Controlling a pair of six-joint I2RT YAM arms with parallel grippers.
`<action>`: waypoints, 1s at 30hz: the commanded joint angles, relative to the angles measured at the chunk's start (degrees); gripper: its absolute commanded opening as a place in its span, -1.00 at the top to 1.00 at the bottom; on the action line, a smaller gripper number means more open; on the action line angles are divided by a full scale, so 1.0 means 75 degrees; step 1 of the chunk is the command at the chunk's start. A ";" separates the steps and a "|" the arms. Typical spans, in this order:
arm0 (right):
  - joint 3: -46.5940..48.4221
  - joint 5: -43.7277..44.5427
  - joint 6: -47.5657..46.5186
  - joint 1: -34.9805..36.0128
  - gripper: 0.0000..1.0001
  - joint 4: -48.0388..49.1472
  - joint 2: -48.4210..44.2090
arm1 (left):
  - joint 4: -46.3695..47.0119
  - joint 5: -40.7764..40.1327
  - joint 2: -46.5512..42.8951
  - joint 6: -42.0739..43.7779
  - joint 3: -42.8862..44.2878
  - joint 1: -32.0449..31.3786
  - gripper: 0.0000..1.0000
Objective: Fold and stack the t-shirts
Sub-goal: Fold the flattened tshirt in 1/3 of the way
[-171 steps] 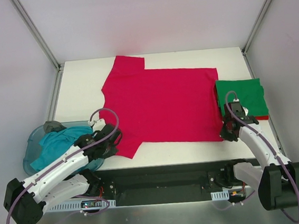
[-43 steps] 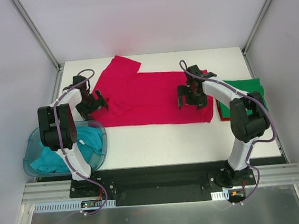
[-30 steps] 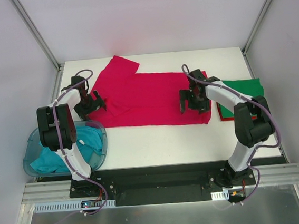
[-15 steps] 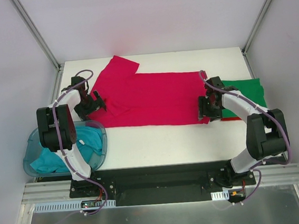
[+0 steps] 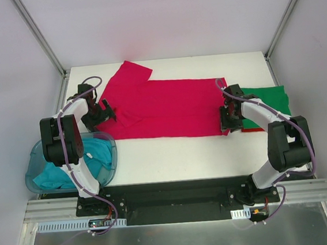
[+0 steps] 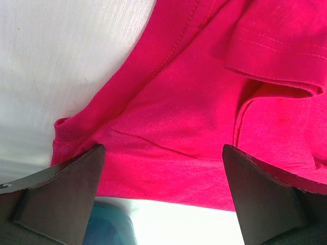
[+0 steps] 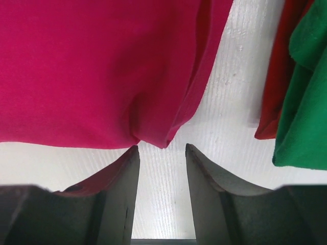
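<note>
Right gripper (image 5: 227, 120) is already at the near right corner of the red shirt (image 5: 162, 108) lying mid-table, jaws narrowing but not yet pinching; left gripper (image 5: 103, 112) is hovering wide, so the next fold is likely starting.

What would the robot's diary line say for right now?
red shirt: partly folded | left claw: open over its sleeve | right claw: open at its near right corner | green shirt: folded, far right

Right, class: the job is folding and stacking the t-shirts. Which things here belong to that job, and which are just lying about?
Belongs to the job: spread crimson t-shirt; folded green t-shirt; red t-shirt beneath it; crumpled teal t-shirt.
Just lying about: translucent blue tub holding the teal one; white table.
</note>
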 commanded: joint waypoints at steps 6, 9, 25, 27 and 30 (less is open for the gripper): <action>0.0363 -0.0088 -0.0391 -0.0078 0.25 -0.0010 0.0357 | -0.0057 -0.0257 -0.0208 0.0189 -0.0133 0.0104 -0.98; 0.0539 -0.0112 -0.0414 -0.0078 0.32 0.0025 0.0557 | -0.0069 -0.0269 -0.0185 0.0189 -0.0122 0.0104 -0.98; 0.0879 0.1411 -0.0414 -0.0441 0.99 -0.0959 0.0698 | -0.0069 -0.0468 -0.0208 0.0178 -0.0180 0.0186 -0.98; 0.0937 0.1365 -0.0472 -0.0488 0.99 -0.1099 0.0674 | -0.0069 -0.0515 -0.0220 0.0178 -0.0192 0.0186 -0.98; 0.0996 0.1435 -0.0519 -0.0512 0.91 -0.1357 0.0745 | -0.0069 -0.0539 -0.0243 0.0189 -0.0215 0.0198 -0.98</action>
